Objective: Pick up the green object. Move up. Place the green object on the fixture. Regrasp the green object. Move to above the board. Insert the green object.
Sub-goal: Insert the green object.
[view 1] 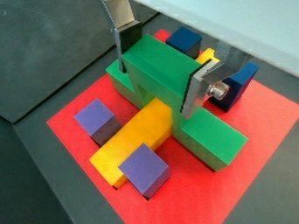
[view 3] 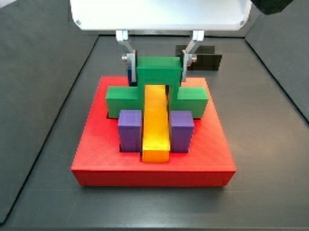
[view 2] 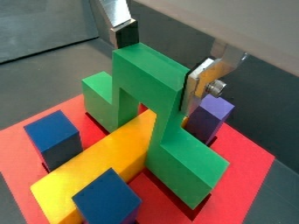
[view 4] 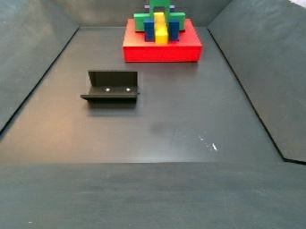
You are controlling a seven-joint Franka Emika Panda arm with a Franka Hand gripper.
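The green object (view 1: 158, 66) (view 2: 146, 74) (view 3: 157, 70) sits on the red board (view 1: 257, 175) (view 3: 151, 171) (view 4: 162, 52), its raised middle bridging the yellow bar (view 1: 140, 136) (view 3: 154, 122) and its side arms resting low on either side. My gripper (view 1: 155, 87) (view 2: 156, 74) (view 3: 157, 65) comes down from above, with its fingers pressed against the two opposite faces of the raised middle, so it is shut on the piece. The fixture (view 4: 110, 87) (view 3: 210, 61) stands bare on the dark floor, apart from the board.
Two blue blocks (view 1: 181, 39) (view 2: 52, 136) and two purple blocks (view 1: 96, 118) (view 3: 129, 131) flank the yellow bar on the board. Dark walls enclose the floor (view 4: 156, 125) on the sides.
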